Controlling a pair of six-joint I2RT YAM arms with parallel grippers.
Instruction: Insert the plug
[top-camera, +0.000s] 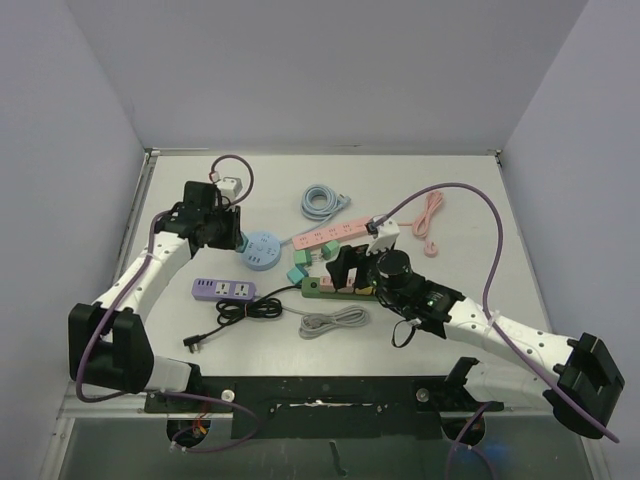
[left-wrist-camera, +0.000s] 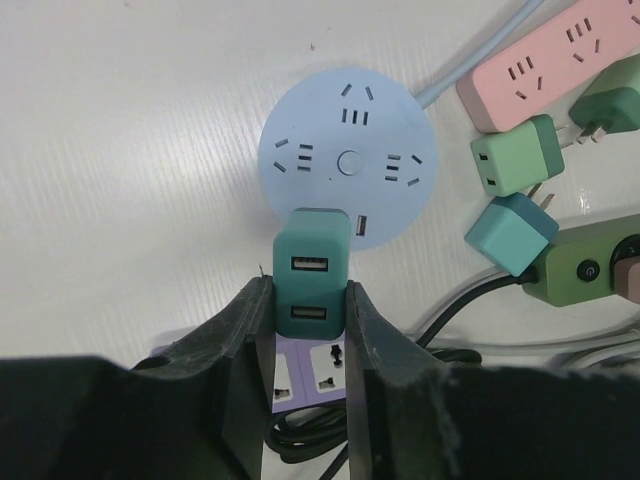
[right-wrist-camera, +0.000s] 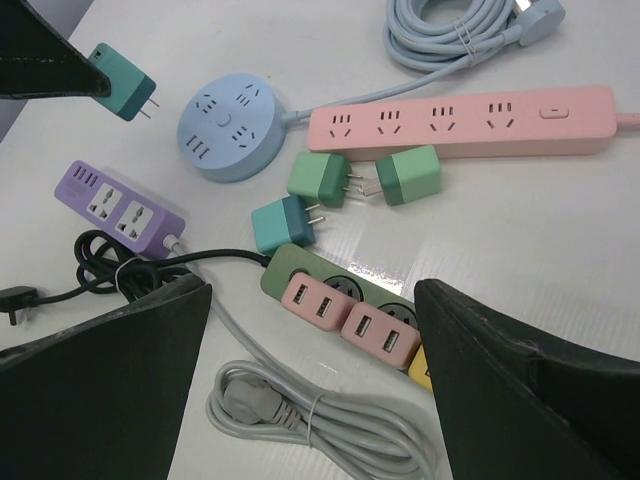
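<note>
Pinching the teal USB charger (left-wrist-camera: 312, 270) by its two flanks, your left claw (left-wrist-camera: 308, 300) is pressed together on it, with the charger's USB face turned up toward the wrist camera. The right wrist view shows its two prongs bare in the air, pointing toward the round blue socket hub (right-wrist-camera: 228, 125) and apart from it, so nothing is seated yet. The charger hangs over the hub's near edge, left of the middle of the desk (top-camera: 450, 300), with the purple power strip (left-wrist-camera: 310, 375) showing below between the fingers.

Your right claw (right-wrist-camera: 312, 298) is spread wide and grips nothing. It hovers over the green power strip (right-wrist-camera: 290, 265), where a pink charger (right-wrist-camera: 380, 335) and its neighbours already sit in sockets. Three loose green chargers lie between that strip and the pink power strip (right-wrist-camera: 470, 125).

I judge the pickup and carry done and the insertion itself left. You have to line the prongs up with one of the hub's two-slot openings, bring them square to its face, and press until the body sits flush. Then let go and back off.
</note>
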